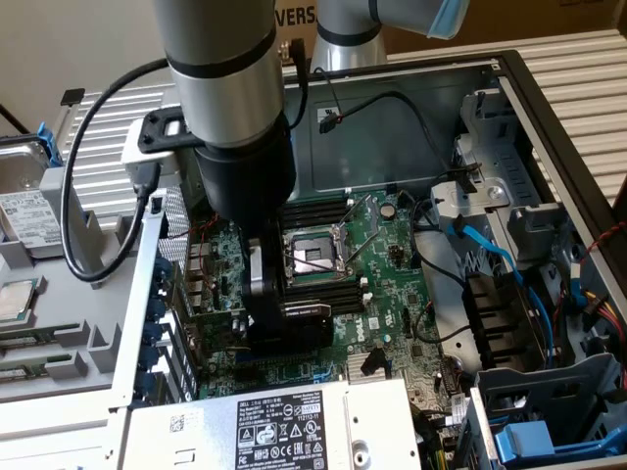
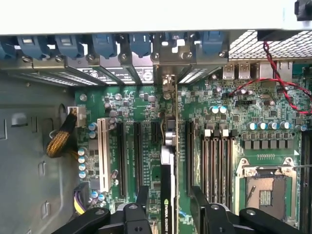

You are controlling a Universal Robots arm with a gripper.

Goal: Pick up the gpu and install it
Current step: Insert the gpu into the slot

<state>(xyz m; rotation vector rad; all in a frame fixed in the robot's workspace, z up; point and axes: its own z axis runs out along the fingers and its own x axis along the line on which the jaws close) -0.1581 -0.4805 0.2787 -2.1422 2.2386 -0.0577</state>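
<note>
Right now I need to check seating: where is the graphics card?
The graphics card stands edge-on among the motherboard's expansion slots, between the open claw's fingers.

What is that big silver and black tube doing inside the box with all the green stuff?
That tube is a robot arm, reaching into an open computer case. One picture comes from a camera beside the arm; the other from a camera on its wrist, looking down. The green plate is the motherboard, the computer's main board. The arm's gripper is open, its fingers on either side of the gpu, a small card standing on edge among the black slots. The grey box with the label is the power supply.
</note>
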